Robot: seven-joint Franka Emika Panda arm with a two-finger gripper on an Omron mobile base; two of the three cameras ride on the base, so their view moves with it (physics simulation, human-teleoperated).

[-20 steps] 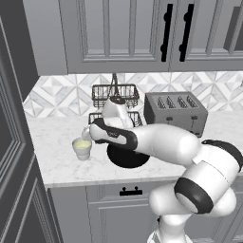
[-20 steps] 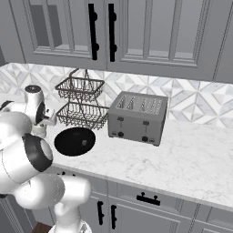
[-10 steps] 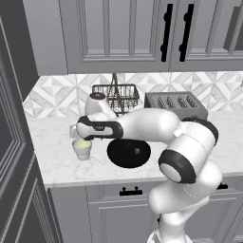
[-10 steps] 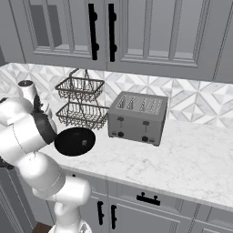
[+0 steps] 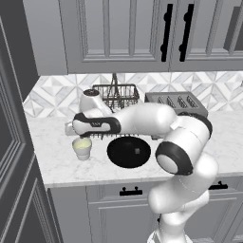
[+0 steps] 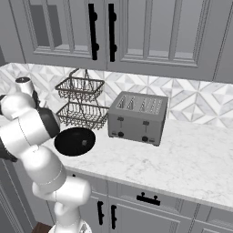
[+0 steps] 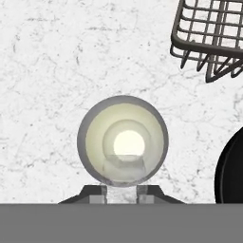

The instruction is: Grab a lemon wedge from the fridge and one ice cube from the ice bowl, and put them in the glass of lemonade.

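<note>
- The grey cabinets (image 5: 118,35) with black handles were seen above the marble counter (image 5: 57,163), with a dark fridge (image 5: 14,156) panel at the far left edge of the left base view.
- The white arm (image 5: 152,123) was seen stretched leftward across the counter, over the ice bowl.
- A grey toaster (image 6: 136,117) was seen on the counter to the right of a two-tier black wire basket (image 6: 81,102), which stood against the backsplash.
- The ice bowl (image 5: 128,152), wide and black, was seen on the counter in front of the wire basket; its rim appeared at the right edge of the hand view.
- The glass of lemonade (image 5: 82,148) was seen upright on the counter just left of the ice bowl, apart from it, holding pale yellow liquid.
- The gripper (image 7: 122,190) was seen directly above the glass of lemonade, with the jaws drawn close together around a small pale translucent block (image 7: 124,163); whether the block was actually gripped could not be told for certain.
- The lemon wedge could not be made out.
</note>
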